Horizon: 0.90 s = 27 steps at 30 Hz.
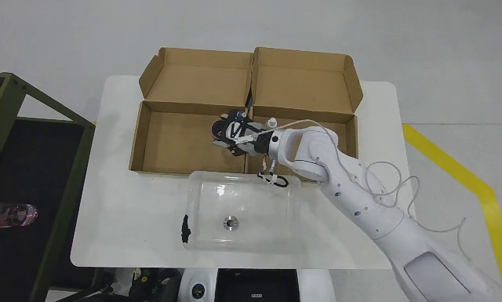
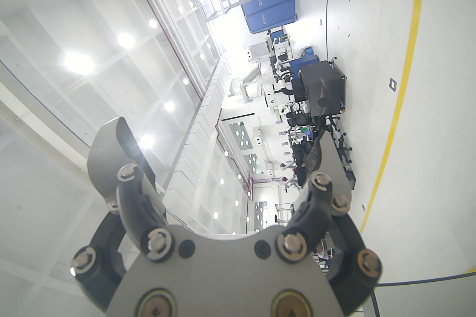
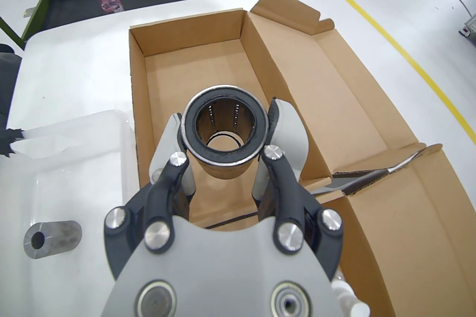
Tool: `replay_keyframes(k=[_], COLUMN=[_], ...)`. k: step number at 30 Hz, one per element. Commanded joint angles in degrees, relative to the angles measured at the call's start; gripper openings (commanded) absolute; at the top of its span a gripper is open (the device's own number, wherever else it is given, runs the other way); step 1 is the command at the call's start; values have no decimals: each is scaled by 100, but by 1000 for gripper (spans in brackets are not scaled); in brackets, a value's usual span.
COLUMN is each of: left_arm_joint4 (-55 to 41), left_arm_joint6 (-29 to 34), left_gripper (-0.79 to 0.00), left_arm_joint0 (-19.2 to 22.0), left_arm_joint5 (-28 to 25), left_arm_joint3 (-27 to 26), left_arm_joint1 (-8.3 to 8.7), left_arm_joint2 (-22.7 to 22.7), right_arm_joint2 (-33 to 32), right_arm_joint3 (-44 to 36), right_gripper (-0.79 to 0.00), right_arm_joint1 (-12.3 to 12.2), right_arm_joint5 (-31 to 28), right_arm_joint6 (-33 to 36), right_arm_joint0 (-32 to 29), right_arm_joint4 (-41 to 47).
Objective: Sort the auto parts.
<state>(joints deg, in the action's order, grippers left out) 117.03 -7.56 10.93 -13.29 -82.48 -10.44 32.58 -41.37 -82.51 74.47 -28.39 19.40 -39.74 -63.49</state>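
Over the desk (image 1: 118,145), top view: the right hand (image 1: 235,134) is holding the cylindrical bearing (image 1: 224,129) above the left cardboard box (image 1: 176,141), close to the wall it shares with the right cardboard box (image 1: 302,90); whether the bearing is touching the box floor I cannot tell. A clear tray (image 1: 205,184) is sitting just in front of the boxes, with a short metal cylinder (image 1: 230,221) lying in it. Left wrist view: the left hand (image 2: 217,144) is pointing out across the room, tilted slightly up, fingers spread wide, carrying nothing. Right wrist view: the right hand's fingers (image 3: 288,132) are pressing on opposite sides of the bearing's outer shell, the bore is facing the camera, and rows of small balls are showing inside. Judgement: the part is looking like steel, so stiff, heavy for its bulk and probably slick on the smooth shell. The present hold across the shell is seeming the sound one, since the inner ball rows and black end ring are likely the delicate parts. Lowering it close before letting go would be sparing bearing and box a knock.
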Motion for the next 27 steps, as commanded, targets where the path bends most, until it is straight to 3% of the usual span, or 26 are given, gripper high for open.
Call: replay_keyframes(k=[1,18,24,27], left_arm_joint4=[0,0,0,0], left_arm_joint6=[0,0,0,0], left_gripper=[0,0,0,0], left_arm_joint0=[0,0,0,0], left_arm_joint5=[0,0,0,0], left_arm_joint3=[0,0,0,0], left_arm_joint1=[0,0,0,0], left_arm_joint2=[0,0,0,0], right_arm_joint2=[99,747,868,926], right_arm_joint3=[205,1737,2058,2195], right_gripper=[-785,-785,-606,-594], right_arm_joint1=[65,653,813,888], right_arm_joint5=[51,448,524,534], right_arm_joint6=[-25,-118,-101,-92], right_arm_joint0=[111,839,929,948], right_arm_joint4=[-9,-167,-237,-264])
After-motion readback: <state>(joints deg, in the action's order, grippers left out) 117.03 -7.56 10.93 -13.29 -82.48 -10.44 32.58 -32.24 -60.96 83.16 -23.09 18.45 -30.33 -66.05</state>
